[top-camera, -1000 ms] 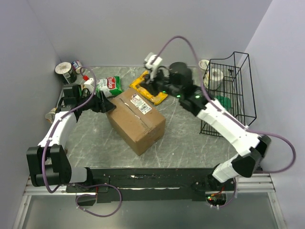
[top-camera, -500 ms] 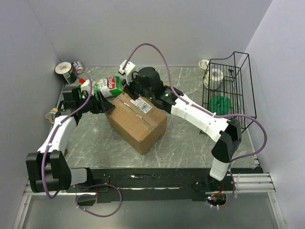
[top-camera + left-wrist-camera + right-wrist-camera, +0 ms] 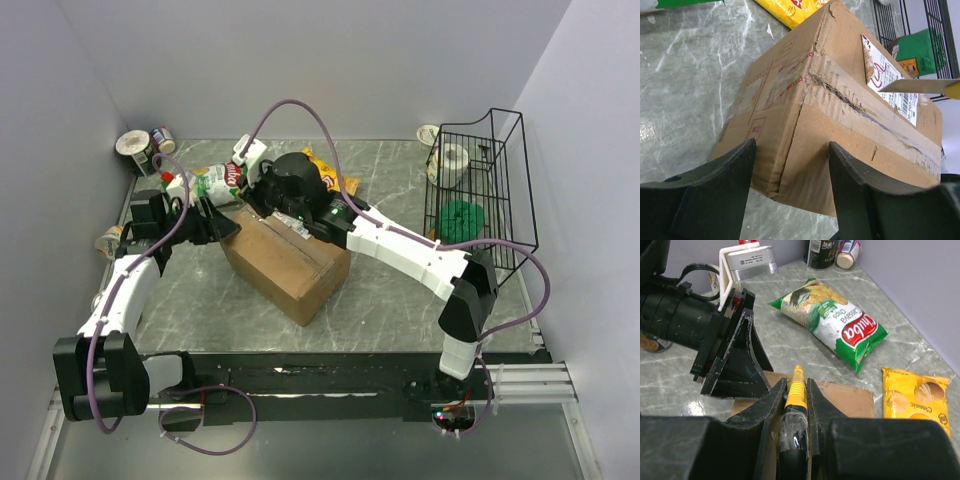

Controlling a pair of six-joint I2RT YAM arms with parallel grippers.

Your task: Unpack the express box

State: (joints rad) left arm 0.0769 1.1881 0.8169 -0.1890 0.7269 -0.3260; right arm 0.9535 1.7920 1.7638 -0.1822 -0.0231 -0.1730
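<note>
Box (image 3: 290, 265) sits mid-tabletop (image 3: 380, 300), turned at an angle, flaps shut. The tape seam along its top is rough and torn, and a white label (image 3: 890, 90) is stuck on the top face.

Left hand (image 3: 790, 150) is low at the box's left corner. It is spread wide, one black finger (image 3: 715, 195) on each side of the corner, holding nothing. Can't tell if the fingers touch the cardboard.

Right hand (image 3: 796, 382) reaches across over the far-left end of the box. Its fingers are clamped tight on a knife (image 3: 796, 390) with a yellow and black handle. In the left wrist view the blade pokes out over the label; can't tell whether it touches. The two hands are close, facing each other at that end.

Behind the box a green chip bag (image 3: 840, 325) lies flat on the tabletop. A yellow chip bag (image 3: 917, 400) lies near it on the right. Both are off the box.

Cans (image 3: 140, 150) stand in the far left corner. A black wire basket (image 3: 500, 180) is at the far right, with a green item (image 3: 462, 215) and a pale round item (image 3: 453, 158) inside.
</note>
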